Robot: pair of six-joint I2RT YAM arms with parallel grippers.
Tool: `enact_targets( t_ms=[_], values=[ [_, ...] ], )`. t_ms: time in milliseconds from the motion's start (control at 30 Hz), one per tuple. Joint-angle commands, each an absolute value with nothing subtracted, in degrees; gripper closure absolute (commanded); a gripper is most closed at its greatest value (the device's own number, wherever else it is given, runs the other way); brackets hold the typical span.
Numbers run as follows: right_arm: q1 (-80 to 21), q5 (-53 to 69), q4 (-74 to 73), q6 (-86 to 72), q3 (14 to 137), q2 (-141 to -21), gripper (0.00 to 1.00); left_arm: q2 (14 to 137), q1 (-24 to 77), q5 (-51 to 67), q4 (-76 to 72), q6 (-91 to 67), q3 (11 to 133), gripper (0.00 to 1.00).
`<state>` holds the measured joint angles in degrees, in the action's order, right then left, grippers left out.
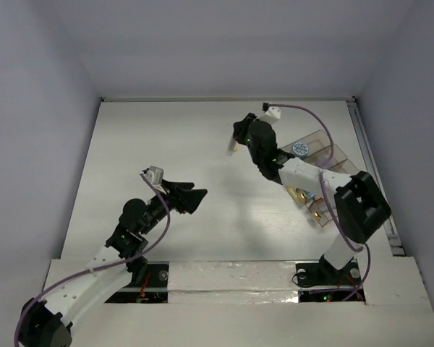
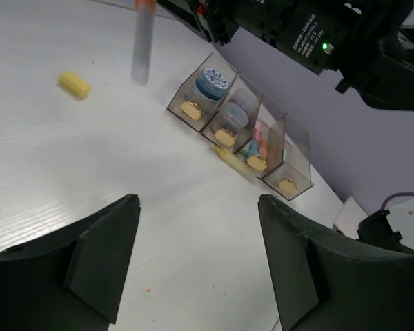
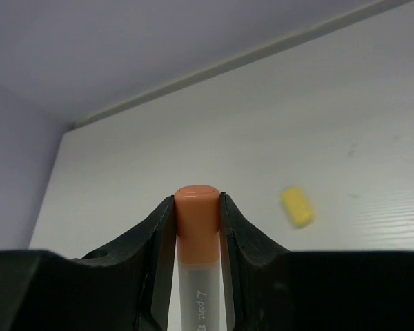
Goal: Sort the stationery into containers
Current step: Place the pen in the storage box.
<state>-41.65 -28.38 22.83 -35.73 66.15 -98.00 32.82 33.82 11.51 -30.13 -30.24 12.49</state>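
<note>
The right fingers (image 3: 155,227) are clamped on the orange cap of a pen (image 3: 196,207), its long axis running back between them, with the organiser tray (image 2: 300,148) on the table behind them beside that arm, while the left fingers (image 2: 103,241) hang apart, empty, farther off.

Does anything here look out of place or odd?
Yes. A yellow eraser lies alone on the table, apart from the organiser tray. A blurred yellow stick also lies against the tray's front, outside its compartments. The orange-capped pen is simply held in the right gripper.
</note>
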Motion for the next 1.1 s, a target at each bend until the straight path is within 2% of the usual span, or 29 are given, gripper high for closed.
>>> enact_targets(
  t_ms=[0, 133, 167, 333, 467, 667, 1000, 1033, 1067],
  values=[
    [-37.8, -34.2, 19.4, -33.5, 64.2, -89.1, 1.00, 28.1, 34.3, 14.7, -31.9, -32.0, 9.7, 0.33],
    [-29.6, -38.8, 9.8, -32.1, 52.6, -77.3, 1.00, 26.2, 34.8, 15.2, -30.7, -32.1, 7.6, 0.27],
    [-25.0, -39.2, 7.2, -32.8, 50.6, -74.6, 1.00, 25.8, 34.8, 15.3, -29.5, -32.0, 7.7, 0.26],
    [-11.3, -40.0, -5.7, -36.2, 41.0, -59.2, 1.00, 23.0, 36.1, 19.5, -30.2, -33.7, 6.7, 0.25],
    [-1.8, -39.2, -16.2, -38.1, 36.8, -47.5, 1.00, 16.9, 38.1, 15.9, -25.3, -32.9, 6.4, 0.25],
    [6.9, -35.7, -25.4, -39.5, 35.9, -46.3, 1.00, 9.0, 42.4, 11.5, -21.8, -32.9, 6.5, 0.23],
    [9.7, -31.9, -29.9, -43.7, 36.6, -53.5, 1.00, 8.5, 44.1, 8.9, -20.0, -32.9, 7.2, 0.22],
    [9.7, -31.8, -30.0, -43.9, 36.6, -53.7, 0.98, 8.4, 44.1, 8.7, -19.8, -32.8, 7.1, 0.22],
    [9.7, -32.0, -30.8, -44.5, 36.9, -54.0, 0.75, 8.0, 44.1, 8.5, -19.6, -32.8, 7.1, 0.22]
  ],
)
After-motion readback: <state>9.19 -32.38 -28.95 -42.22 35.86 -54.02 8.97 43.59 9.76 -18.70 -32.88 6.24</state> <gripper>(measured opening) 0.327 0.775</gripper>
